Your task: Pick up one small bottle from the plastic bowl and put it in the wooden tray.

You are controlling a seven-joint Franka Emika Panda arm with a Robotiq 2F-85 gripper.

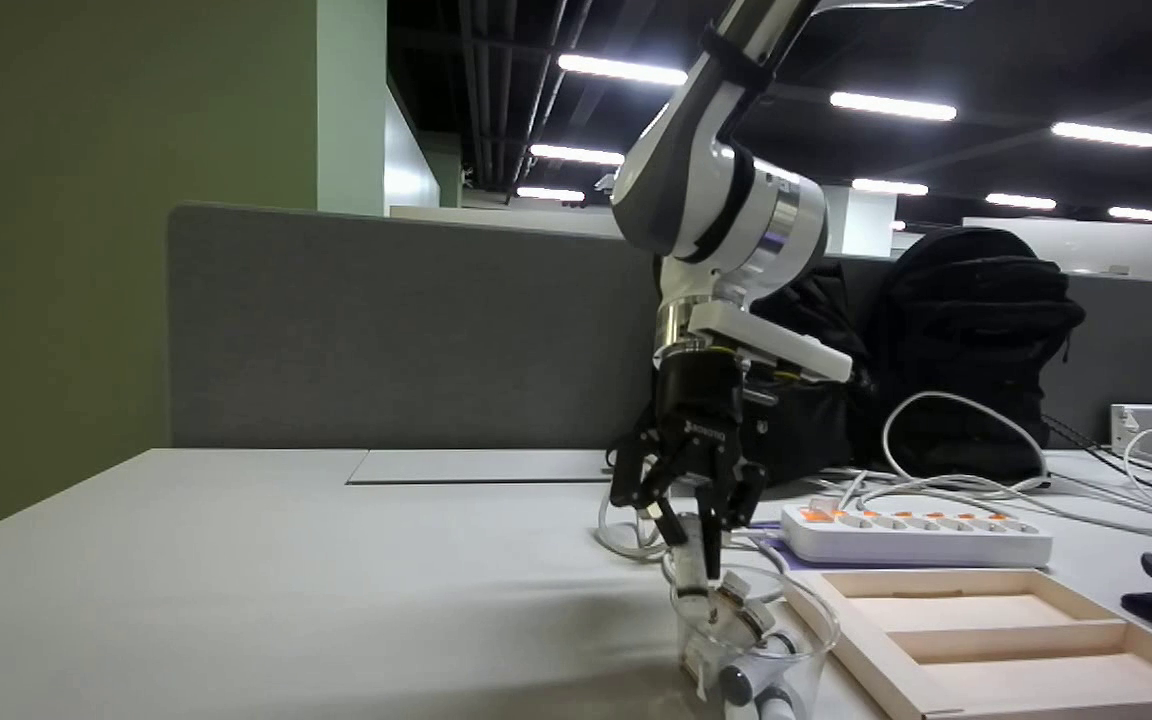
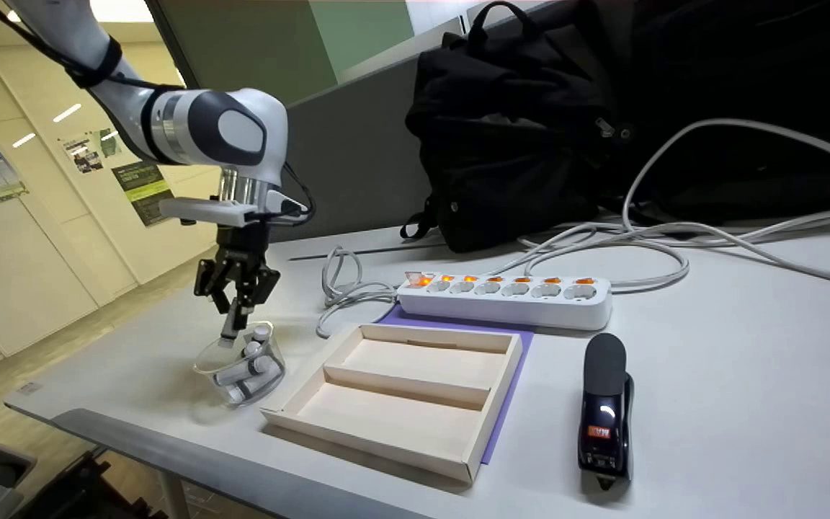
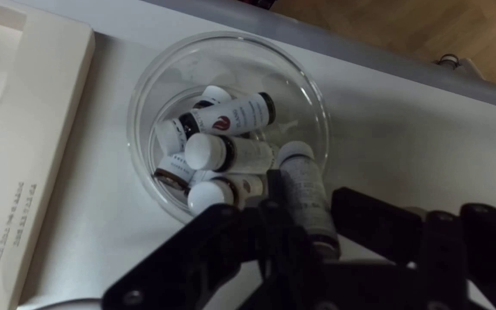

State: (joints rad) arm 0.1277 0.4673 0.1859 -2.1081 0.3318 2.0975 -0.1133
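Note:
My gripper [image 1: 693, 548] is shut on a small bottle [image 3: 310, 202] with a pale label. It holds the bottle tilted, white cap lower, at the rim of the plastic bowl. The fingers also show in an exterior view [image 2: 236, 321], pointing down. The clear plastic bowl [image 3: 317, 99] holds several more small bottles [image 3: 230, 116] lying in a heap with white caps and dark necks. The bowl also shows in both exterior views [image 1: 818, 665] [image 2: 204, 366]. The pale wooden tray [image 2: 496, 425] stands beside the bowl, with two compartments and no bottle visible in it. Its rim shows in the wrist view [image 3: 54, 86].
A white power strip [image 2: 505, 303] with cables [image 2: 645, 249] lies behind the tray. A purple sheet [image 2: 509, 393] sticks out under the tray. A black stapler [image 2: 604, 411] lies beside it. Black backpacks [image 1: 976, 350] stand against the grey partition [image 1: 416, 330]. The bowl is near the table edge.

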